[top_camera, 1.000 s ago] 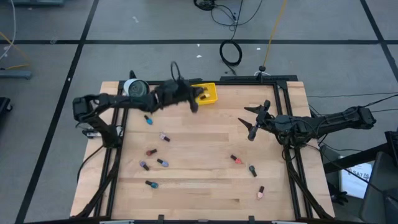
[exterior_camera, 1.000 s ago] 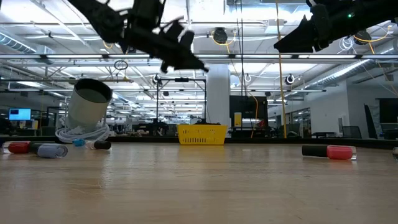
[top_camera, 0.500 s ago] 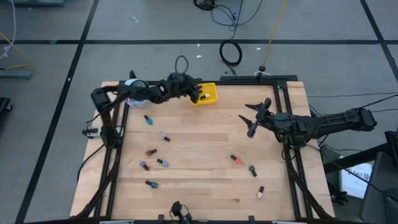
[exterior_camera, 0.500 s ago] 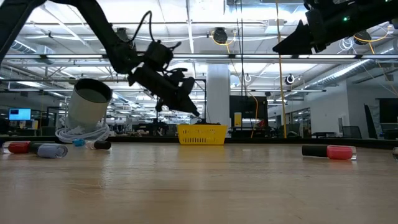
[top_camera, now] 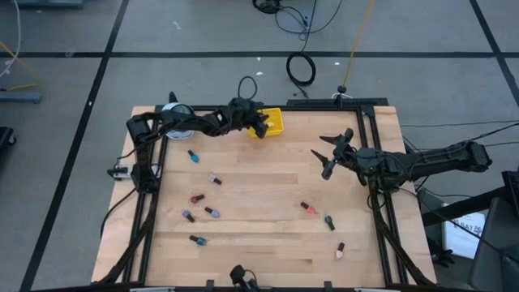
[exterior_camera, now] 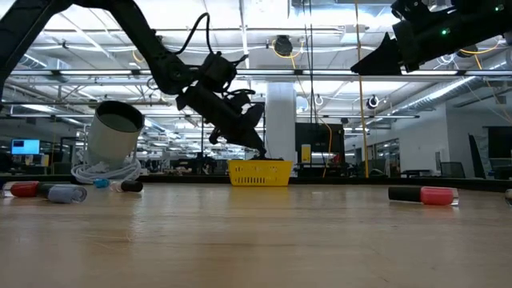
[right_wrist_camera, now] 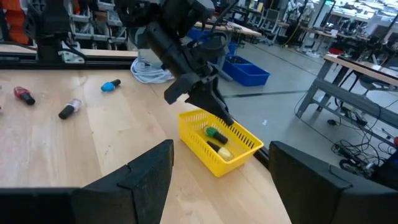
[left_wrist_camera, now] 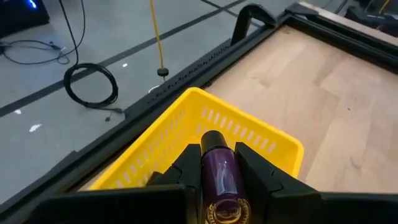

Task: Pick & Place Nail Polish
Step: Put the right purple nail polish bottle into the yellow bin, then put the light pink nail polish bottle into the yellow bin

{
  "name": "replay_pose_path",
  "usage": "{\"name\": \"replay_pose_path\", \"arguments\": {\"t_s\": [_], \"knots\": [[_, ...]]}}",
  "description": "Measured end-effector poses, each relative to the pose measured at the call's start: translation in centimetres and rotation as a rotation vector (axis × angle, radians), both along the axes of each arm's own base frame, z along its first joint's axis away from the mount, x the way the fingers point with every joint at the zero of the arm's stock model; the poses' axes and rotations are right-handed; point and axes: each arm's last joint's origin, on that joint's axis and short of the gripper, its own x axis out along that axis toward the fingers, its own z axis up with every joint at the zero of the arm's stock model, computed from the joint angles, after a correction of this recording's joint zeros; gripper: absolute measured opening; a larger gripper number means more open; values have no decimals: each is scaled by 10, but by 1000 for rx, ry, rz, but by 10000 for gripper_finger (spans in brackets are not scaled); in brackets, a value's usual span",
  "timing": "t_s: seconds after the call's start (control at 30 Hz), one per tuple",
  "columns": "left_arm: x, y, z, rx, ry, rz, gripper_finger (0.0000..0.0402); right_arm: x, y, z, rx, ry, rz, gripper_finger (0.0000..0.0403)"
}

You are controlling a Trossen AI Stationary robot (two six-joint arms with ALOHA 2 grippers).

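My left gripper is shut on a purple nail polish bottle with a dark cap. It hovers over the near-left rim of the yellow tray at the table's far edge, and shows in the low view just above the tray. The right wrist view shows the tray holding a green bottle and a yellowish one. Several more bottles lie on the table, such as a blue one and a red one. My right gripper is open and empty above the table's right side. My left gripper pinches the purple bottle's body between its two fingers, one on each side. The bottle lies along the fingers, its dark cap pointing out past the tips. The fingers slant down toward the tray. The bottle is clear of tray and table.
A grey-white tape roll with a coil of cable stands at the far left, close behind my left arm. Black frame rails run along the table's edges. The middle of the wooden table is bare.
My left gripper has lowered the purple bottle toward the yellow tray, slanting down at it. It has stayed shut on the bottle.
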Motion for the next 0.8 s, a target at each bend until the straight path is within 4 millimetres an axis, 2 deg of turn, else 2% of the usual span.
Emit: {"name": "replay_pose_path", "arguments": {"t_s": [0.23, 0.33, 0.43, 0.63, 0.7, 0.8], "knots": [[0, 0, -1, 2, 8, 4, 141, 0, 0, 0, 0, 1, 0, 249], [0, 0, -1, 1, 9, 4, 165, 0, 0, 0, 0, 1, 0, 249], [0, 0, -1, 1, 9, 3, 175, 0, 0, 0, 0, 1, 0, 249], [-1, 0, 1, 24, 17, -15, 172, 0, 0, -1, 1, 6, 0, 249], [-1, -2, 8, 16, -7, -38, 172, 0, 0, -1, 8, 9, -1, 249], [-1, -11, 28, 17, -73, -138, 171, 0, 0, -2, 12, 17, 2, 249]]}}
